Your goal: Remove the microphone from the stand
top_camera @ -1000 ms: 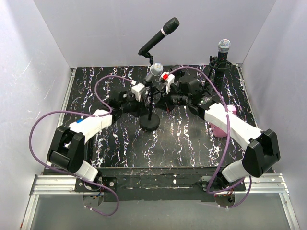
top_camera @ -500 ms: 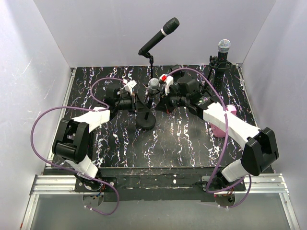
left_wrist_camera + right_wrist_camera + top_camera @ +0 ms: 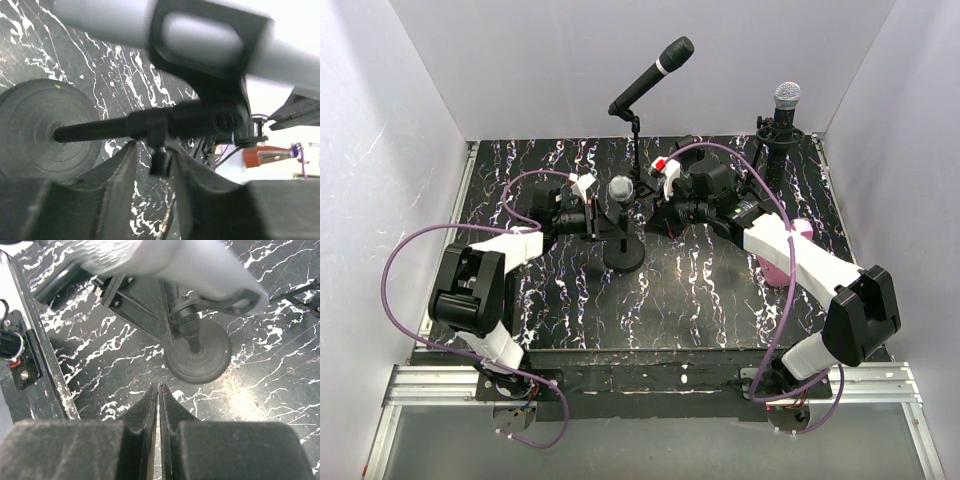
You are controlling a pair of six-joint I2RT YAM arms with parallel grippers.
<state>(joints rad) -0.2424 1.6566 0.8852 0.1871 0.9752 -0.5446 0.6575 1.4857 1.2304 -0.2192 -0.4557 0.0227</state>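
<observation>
Two claws flank the stand [image 3: 623, 255] at the middle of the table [image 3: 710, 295]: the left claw [image 3: 153, 148] at its 9 o'clock, the right claw [image 3: 158, 388] at its 2 o'clock. The microphone [image 3: 620, 189] sits in the clip [image 3: 215, 75] atop the stand, its grey head toward 12 o'clock from the base. The left fingers [image 3: 117, 172] sit either side of a small knob [image 3: 159, 162] on the stand; whether they pinch it I cannot tell. The right fingers [image 3: 142, 415] are pressed together on nothing. Farther back stand a tall black microphone [image 3: 655, 72] at 12 o'clock and a silver-headed microphone [image 3: 786, 97] at 2 o'clock.
</observation>
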